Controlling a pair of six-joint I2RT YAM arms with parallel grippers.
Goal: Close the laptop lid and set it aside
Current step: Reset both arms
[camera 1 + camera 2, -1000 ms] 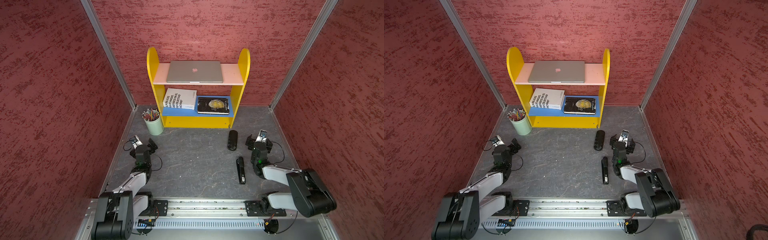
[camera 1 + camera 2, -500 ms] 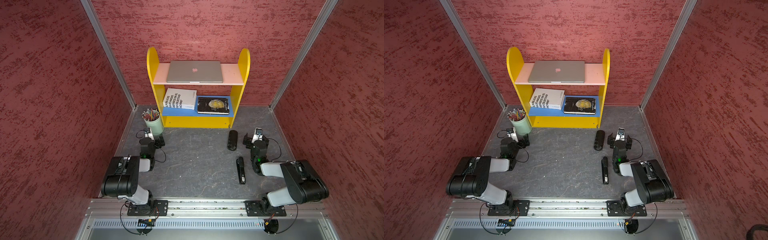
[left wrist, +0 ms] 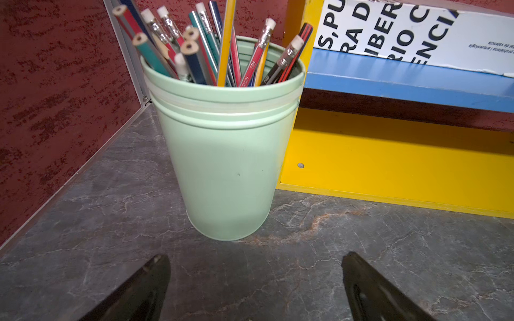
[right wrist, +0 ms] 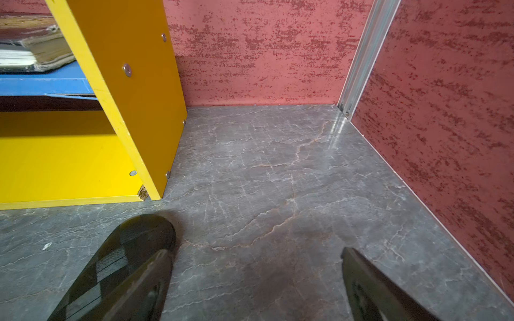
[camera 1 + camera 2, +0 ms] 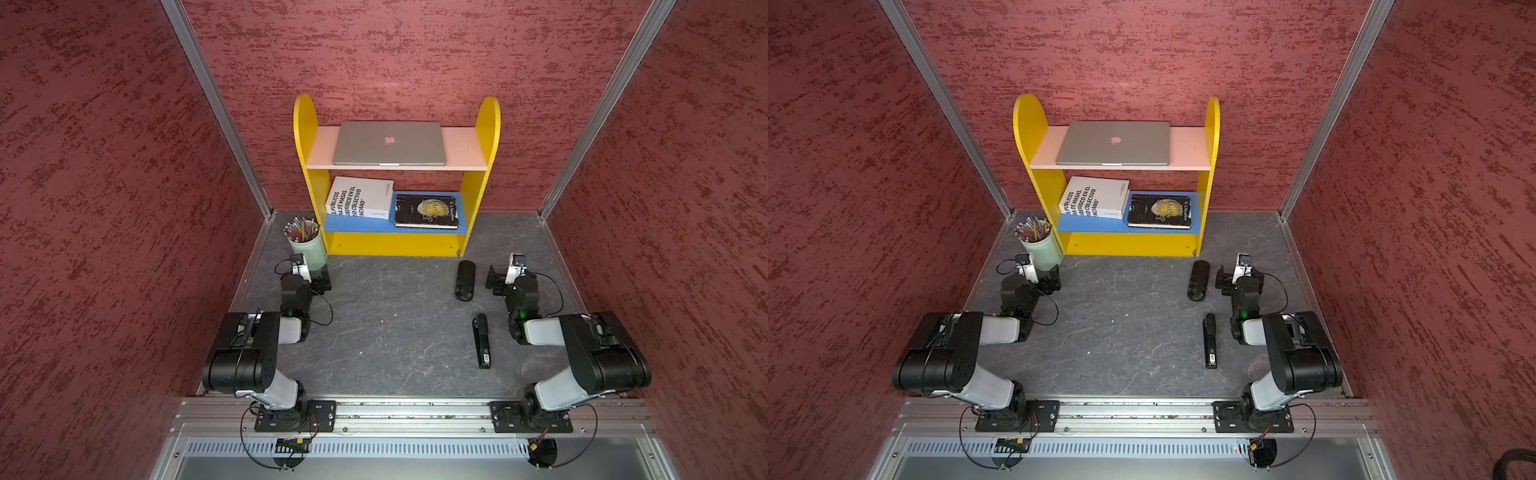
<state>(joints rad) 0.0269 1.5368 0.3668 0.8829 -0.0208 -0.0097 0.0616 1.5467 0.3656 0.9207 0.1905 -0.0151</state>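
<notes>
Laptop [image 5: 390,143] flat on pink shelf board [image 5: 463,146]

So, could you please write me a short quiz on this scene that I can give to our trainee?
1. True or false: the laptop lies closed on the pink top shelf.
2. How many books lie on the blue shelf?
3. What stands just ahead of the left gripper, whose fingers are spread? A) a pencil cup B) the laptop C) only bare table.
Key: 1 true. 2 two, a white book and a black book. 3 A.
</notes>
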